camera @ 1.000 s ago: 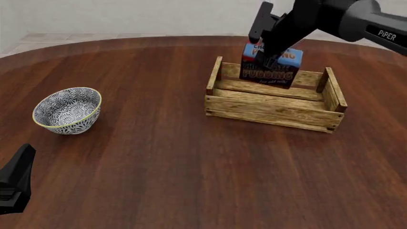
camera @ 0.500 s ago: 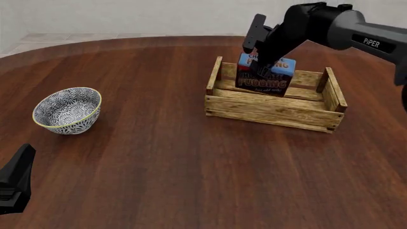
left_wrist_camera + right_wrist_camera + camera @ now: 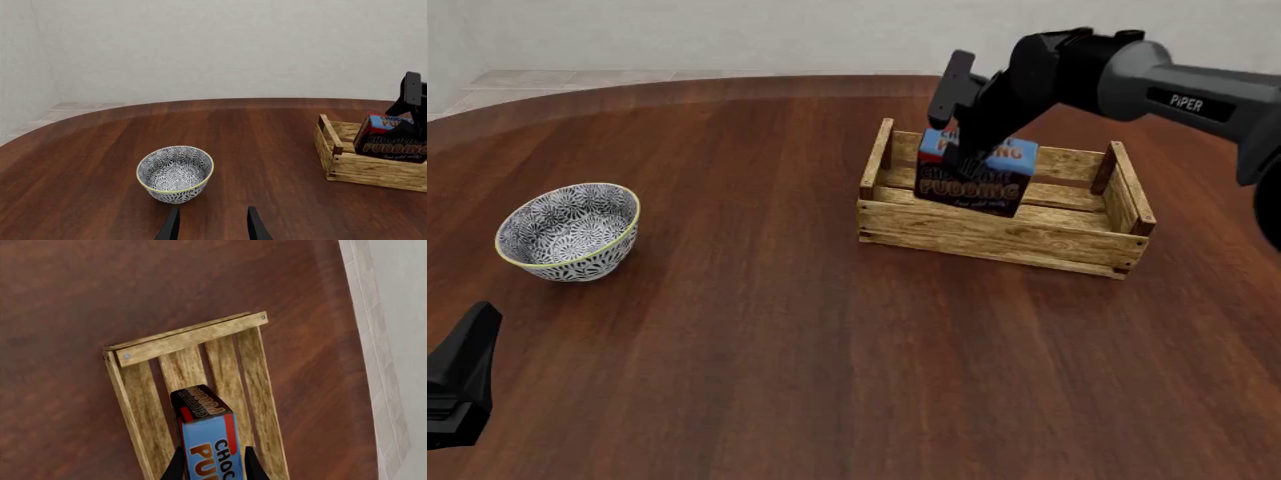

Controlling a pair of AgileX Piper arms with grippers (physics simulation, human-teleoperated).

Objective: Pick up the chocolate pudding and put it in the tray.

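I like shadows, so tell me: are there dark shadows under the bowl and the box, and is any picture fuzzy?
Front view: the bowl shows only a faint smudge beneath, and the tray hardly any shadow; light is soft and even. Left wrist view: sharp, the table has a gentle sheen, no glare. Right wrist view: the chocolate pudding in the right claw looks crisp, not fuzzy.

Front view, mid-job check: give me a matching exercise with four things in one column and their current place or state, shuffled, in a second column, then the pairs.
Things:
1. chocolate pudding
2. tray
3. bowl
4. left tool

States:
A. open, holding nothing, low over the table near the bowl
B. sits alone on the left side of the table
C. gripped by the right tool, held just above the crate walls
D. rests on the right side of the table with the carton held over it

Pairs: 1-C, 2-D, 3-B, 4-A
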